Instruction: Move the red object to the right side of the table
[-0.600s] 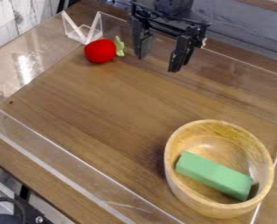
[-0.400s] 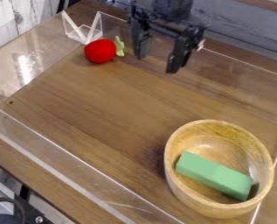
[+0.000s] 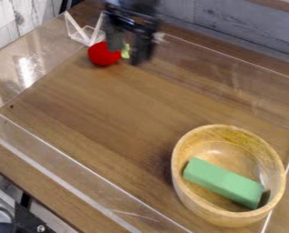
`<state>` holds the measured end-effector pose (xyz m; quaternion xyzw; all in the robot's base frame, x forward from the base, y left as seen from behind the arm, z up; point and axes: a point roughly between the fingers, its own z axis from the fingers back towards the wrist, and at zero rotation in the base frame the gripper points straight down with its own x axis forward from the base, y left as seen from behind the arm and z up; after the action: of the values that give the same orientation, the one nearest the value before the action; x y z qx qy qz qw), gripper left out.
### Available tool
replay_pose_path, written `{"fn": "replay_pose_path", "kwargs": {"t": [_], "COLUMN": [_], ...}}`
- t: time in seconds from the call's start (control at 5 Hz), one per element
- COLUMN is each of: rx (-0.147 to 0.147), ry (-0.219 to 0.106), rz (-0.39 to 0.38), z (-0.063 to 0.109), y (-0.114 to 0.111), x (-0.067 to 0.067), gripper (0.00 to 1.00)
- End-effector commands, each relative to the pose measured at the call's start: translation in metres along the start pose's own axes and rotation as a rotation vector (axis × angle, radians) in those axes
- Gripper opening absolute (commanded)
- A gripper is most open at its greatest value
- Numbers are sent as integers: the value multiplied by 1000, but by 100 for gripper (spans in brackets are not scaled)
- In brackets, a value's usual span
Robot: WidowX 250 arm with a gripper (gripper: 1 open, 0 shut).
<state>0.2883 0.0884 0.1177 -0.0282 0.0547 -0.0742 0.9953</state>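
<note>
Red toy fruit (image 3: 103,55) is seen just left of the downward-pointing hand (image 3: 132,55), whose fingers are spread.

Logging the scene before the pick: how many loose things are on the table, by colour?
Red: 1, the red object
Green: 1, the block in the bowl
Light wood: 1, the bowl
Total: 3

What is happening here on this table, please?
A robot arm's gripper, jaws open and pointing down, is at the red object near the far left of the table. The picture is blurred there, so a grip cannot be confirmed. At the near right, a green block lies in a wooden bowl.
</note>
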Motion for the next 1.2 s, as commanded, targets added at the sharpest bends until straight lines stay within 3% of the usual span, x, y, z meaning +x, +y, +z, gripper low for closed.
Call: {"fn": "replay_pose_path", "kwargs": {"t": [0.0,0.4,1.0], "rx": [16,16,-10], "ry": [-72,-81,-103], "rz": [20,-62,77], "z": [17,-6,-1], "y": [30,62,42], "x": [2,24,38], "gripper": [100,100,100]}}
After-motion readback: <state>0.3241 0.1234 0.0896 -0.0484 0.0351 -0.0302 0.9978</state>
